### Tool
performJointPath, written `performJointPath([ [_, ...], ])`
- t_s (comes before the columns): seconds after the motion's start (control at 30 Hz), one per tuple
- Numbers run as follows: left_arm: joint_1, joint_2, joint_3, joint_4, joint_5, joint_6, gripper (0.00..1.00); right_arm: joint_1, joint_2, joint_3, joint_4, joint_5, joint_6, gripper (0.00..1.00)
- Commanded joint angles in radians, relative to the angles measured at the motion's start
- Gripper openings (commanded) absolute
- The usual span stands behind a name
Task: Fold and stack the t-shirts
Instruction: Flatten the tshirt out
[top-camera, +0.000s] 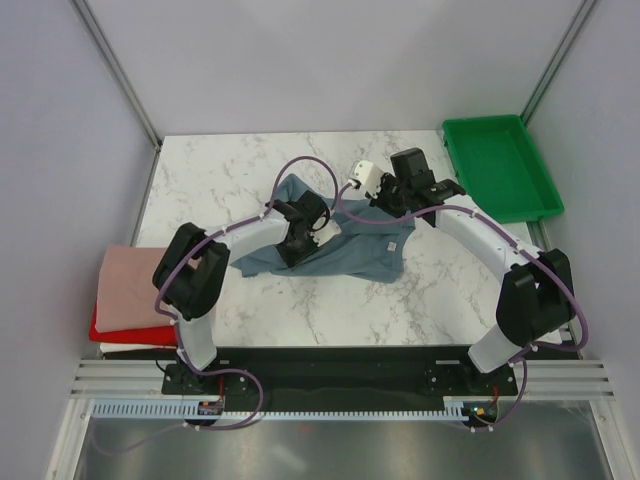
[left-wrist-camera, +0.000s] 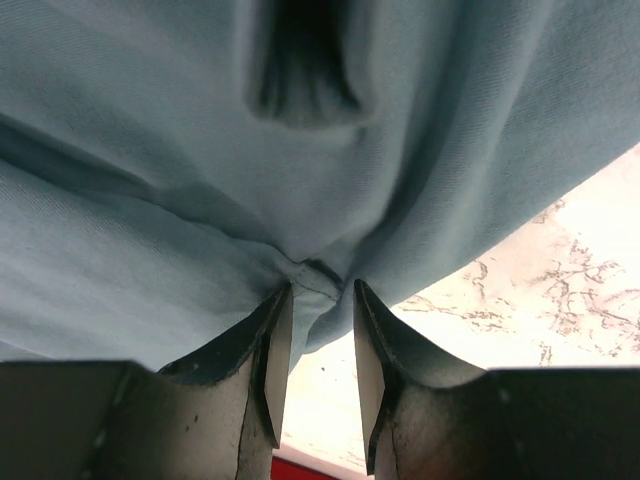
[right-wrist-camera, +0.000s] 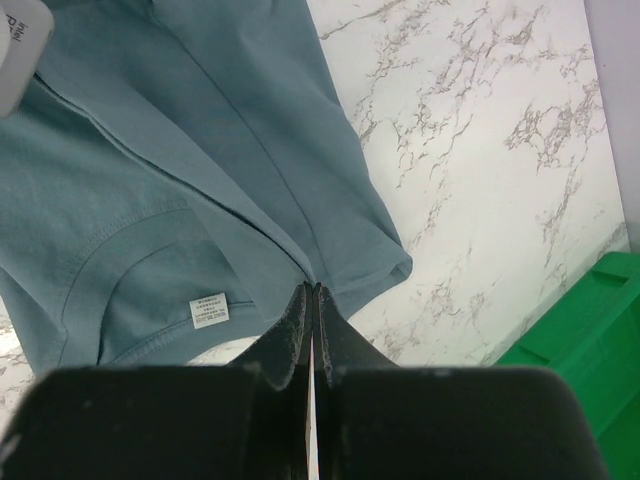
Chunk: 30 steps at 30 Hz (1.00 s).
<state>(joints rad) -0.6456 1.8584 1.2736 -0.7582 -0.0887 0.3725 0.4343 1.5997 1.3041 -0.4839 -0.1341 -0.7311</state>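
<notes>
The slate blue-grey t-shirt (top-camera: 345, 250) lies crumpled in the middle of the marble table, its white label (top-camera: 392, 244) facing up. My left gripper (top-camera: 300, 232) is over its left part. In the left wrist view (left-wrist-camera: 322, 288) the fingertips are open at a bunched hem of the shirt (left-wrist-camera: 200, 150), and creases run to that point. My right gripper (top-camera: 385, 200) is at the shirt's far right edge. In the right wrist view (right-wrist-camera: 313, 288) the jaws are pressed together on the shirt's edge (right-wrist-camera: 200, 150), near the label (right-wrist-camera: 209, 309). Folded pale pink (top-camera: 130, 285), red (top-camera: 120, 330) and white (top-camera: 125, 348) shirts are stacked at the left table edge.
A green plastic tray (top-camera: 500, 165) stands at the back right, also in the right wrist view (right-wrist-camera: 590, 340). A small white box-shaped part (top-camera: 362, 175) sits on my right gripper. Grey walls enclose the table on three sides.
</notes>
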Motion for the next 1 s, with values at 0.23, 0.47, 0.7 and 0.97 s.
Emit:
performJointPath([
  [0.23, 0.009, 0.065, 0.059, 0.013, -0.037, 0.006, 0.34, -0.003, -0.044, -0.012, 0.033, -0.016, 0.022, 0.0],
  [0.47, 0.018, 0.056, 0.082, 0.011, -0.042, 0.002, 0.34, -0.003, -0.052, -0.029, 0.036, -0.019, 0.027, 0.0],
  [0.7, 0.035, 0.03, 0.081, 0.005, -0.045, -0.001, 0.41, -0.003, -0.046, -0.032, 0.037, -0.016, 0.027, 0.0],
  [0.97, 0.075, 0.027, 0.092, 0.0, -0.019, -0.023, 0.42, -0.003, -0.034, -0.022, 0.036, -0.016, 0.029, 0.0],
])
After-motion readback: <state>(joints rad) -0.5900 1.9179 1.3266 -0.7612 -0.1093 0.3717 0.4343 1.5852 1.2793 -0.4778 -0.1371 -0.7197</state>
